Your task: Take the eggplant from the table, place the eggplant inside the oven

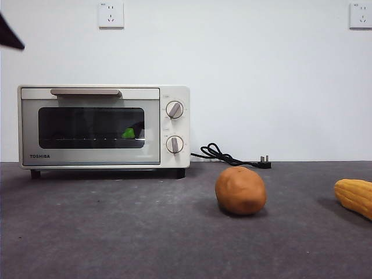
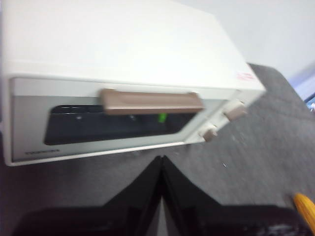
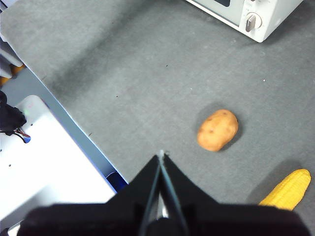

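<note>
The cream-white oven (image 1: 104, 127) stands at the back left of the dark grey table (image 1: 145, 232) with its glass door closed. Through the glass I see the eggplant's green stem cap (image 1: 128, 133) and a bit of its dark body on the wire rack; the cap also shows as a green spot (image 2: 161, 117) in the left wrist view. My left gripper (image 2: 161, 160) hangs shut and empty above the table in front of the oven (image 2: 118, 73) and its beige handle (image 2: 150, 101). High over the table near the potato, my right gripper (image 3: 161, 156) is shut and empty.
A round orange-brown potato (image 1: 240, 190) lies mid-table, and a yellow corn cob (image 1: 354, 196) lies at the right edge. The oven's black power cord (image 1: 229, 156) trails along the back. In the right wrist view the table's edge and white equipment (image 3: 44, 162) show beside it.
</note>
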### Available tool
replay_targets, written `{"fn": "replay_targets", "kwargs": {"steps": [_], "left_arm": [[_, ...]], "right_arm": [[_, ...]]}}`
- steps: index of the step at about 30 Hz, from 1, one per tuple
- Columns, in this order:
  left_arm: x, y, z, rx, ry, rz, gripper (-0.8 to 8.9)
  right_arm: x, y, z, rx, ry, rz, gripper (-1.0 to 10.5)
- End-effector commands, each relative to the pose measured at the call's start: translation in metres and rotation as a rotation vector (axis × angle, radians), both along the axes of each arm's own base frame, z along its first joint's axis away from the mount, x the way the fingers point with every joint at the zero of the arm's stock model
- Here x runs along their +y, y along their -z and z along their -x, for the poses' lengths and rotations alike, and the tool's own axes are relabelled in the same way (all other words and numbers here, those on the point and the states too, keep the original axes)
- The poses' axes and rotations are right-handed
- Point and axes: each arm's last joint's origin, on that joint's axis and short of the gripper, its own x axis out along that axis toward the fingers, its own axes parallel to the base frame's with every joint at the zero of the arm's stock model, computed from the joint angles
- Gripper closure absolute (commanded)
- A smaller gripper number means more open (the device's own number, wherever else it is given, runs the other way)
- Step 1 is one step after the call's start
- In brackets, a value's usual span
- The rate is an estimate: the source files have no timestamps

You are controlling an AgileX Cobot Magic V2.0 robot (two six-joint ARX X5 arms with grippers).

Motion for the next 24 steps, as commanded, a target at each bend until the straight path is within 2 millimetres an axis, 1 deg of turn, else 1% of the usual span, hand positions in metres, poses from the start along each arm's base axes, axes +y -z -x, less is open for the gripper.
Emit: {"fn": "replay_targets", "kwargs": {"steps": [1,4,7,13,16,20,24], "left_arm": [[-0.015,-0.015,0.021,-0.027,0.026,-0.07,8.2],[-0.03,-0.028,0.046,-0.028,0.025,-0.117,8.2],[-0.039,-0.039,0.073,-0.028,0.004,-0.155,8.2],[-0.046,-0.056,0.127,-0.066,-0.006,-0.175,8.2],[-0.048,-0.06,0.153,-0.084,-0.017,-0.189,8.2],[-0.049,-0.062,0.182,-0.095,-0.047,-0.21,8.2],[-0.051,-0.062,0.203,-0.104,-0.048,-0.21,8.2]], "right_arm": [[-0.001,0.001,0.002,0.02,0.001,0.007,9.6],[-0.001,0.001,0.002,0.02,0.001,0.007,9.6],[-0.001,0.001,0.002,0.02,0.001,0.007,9.6],[-0.001,0.001,0.002,0.019,0.0,0.008,9.6],[-0.001,0.001,0.002,0.017,-0.002,0.009,9.6],[-0.001,0.001,0.002,0.017,-0.002,0.009,9.6],[-0.001,0.001,0.002,0.017,-0.002,0.009,9.6]]}}
